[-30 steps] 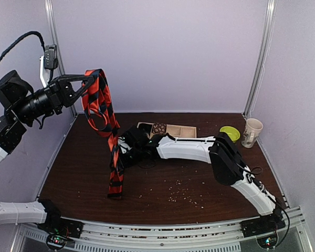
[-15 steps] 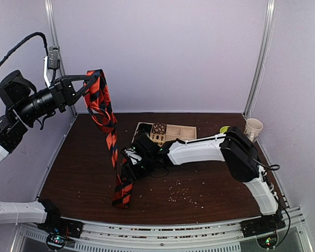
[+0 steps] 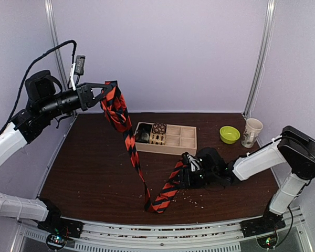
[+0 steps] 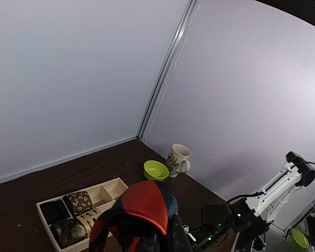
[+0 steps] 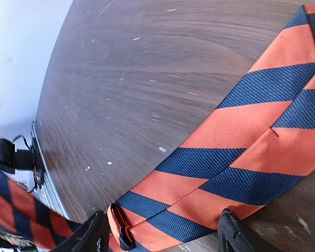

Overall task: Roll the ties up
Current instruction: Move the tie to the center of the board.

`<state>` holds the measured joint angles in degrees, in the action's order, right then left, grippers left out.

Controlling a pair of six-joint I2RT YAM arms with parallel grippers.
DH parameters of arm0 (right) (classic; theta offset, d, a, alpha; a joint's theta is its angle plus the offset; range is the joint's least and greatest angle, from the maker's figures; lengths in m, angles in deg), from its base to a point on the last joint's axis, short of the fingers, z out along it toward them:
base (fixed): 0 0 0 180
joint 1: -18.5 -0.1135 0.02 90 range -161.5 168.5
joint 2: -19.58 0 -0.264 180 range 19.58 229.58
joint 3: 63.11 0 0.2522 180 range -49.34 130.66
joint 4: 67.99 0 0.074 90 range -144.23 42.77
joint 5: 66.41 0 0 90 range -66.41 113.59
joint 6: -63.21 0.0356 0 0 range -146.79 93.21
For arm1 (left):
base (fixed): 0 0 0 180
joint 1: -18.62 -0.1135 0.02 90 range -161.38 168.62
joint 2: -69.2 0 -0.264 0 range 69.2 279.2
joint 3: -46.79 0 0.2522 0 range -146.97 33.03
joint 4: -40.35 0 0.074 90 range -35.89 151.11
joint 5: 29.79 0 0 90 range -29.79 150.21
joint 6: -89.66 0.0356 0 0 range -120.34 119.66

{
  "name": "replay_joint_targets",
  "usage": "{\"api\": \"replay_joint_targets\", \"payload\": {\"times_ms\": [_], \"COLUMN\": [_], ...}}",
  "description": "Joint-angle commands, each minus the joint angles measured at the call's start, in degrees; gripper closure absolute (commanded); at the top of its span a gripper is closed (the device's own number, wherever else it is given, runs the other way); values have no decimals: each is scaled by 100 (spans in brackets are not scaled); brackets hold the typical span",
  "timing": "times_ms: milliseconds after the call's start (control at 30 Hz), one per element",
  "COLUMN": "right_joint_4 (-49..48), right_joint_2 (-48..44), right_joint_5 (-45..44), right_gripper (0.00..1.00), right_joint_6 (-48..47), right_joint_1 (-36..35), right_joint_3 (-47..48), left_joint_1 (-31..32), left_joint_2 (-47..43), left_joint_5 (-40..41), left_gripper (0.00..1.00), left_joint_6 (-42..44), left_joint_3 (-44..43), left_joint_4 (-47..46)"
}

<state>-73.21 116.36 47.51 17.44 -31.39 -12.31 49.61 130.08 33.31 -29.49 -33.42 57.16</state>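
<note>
Over table, left of centre: left gripper clamped on tie, folded top held high.
Broad end: flat near front edge, dragged rightward within the last second.
Right gripper: fingers wide, astride broad end (no pinch visible).
Meaning: laying-out underway; rolling not started.

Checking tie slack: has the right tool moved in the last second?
Yes. The right tool went from left of the wooden tray to its near side, rightward.
</note>
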Motion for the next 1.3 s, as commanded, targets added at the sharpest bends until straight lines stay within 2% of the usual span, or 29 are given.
{"api": "replay_joint_targets", "payload": {"times_ms": [0,100,267,333,467,833,967,1067,1133,1267], "right_joint_4": [456,956,1866,2089,2150,1592,1109,730,679,736], "right_joint_2": [-324,-354,281,581,921,598,-157,-807,-1102,-1084], "right_joint_5": [-351,-248,-296,-288,-130,-113,-271,-387,-599,-704], "right_gripper": [31,32,34,37,42,47,47,47,48,47], "right_joint_6": [69,-449,-1258,-1416,-1562,-876,-300,28,88,27], "right_joint_1": [14,3,13,66,193,1156,1647,1990,2076,2137], "right_joint_3": [-306,391,1665,1997,2057,470,-836,-1856,-2097,-1917], "left_joint_1": [-131,-143,-150,-163,-227,-382,-383,-388,-388,-387], "left_joint_2": [300,549,566,524,487,687,970,1191,1428,1899], "left_joint_5": [71,33,324,446,622,785,882,1329,1748,2211], "left_gripper": [100,100,100,100,100,100,100,100,100,100], "left_joint_6": [-173,-150,-137,-131,-139,-50,148,342,425,466], "left_joint_3": [20,-41,92,136,191,405,460,432,321,153], "left_joint_4": [-223,-112,-18,66,212,312,341,577,933,1741]}}
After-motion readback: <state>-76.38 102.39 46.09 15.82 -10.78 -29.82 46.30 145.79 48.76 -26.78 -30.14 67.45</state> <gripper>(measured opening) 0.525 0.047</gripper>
